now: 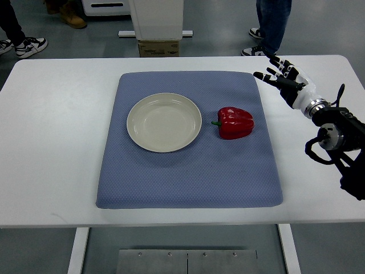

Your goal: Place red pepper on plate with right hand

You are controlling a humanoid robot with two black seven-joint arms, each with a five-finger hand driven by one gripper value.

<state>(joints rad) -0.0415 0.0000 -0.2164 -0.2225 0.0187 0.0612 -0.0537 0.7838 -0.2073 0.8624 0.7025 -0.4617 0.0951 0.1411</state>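
the job has not really begun. the red pepper (235, 122) lies on the blue mat (188, 182), just beside the plate (164, 122), which has nothing on it. the right hand (283, 76) is up near the mat's far right corner, fingers spread wide, holding nothing. the grab, lift and put-down are all left. the left arm is out of sight, and the right arm is cut off at the edge.

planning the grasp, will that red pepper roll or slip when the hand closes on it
The red pepper lies on its side on the blue mat, so a nudge may rock or roll it. Its skin looks glossy, probably slippery. It likely holds its shape under the open right hand.
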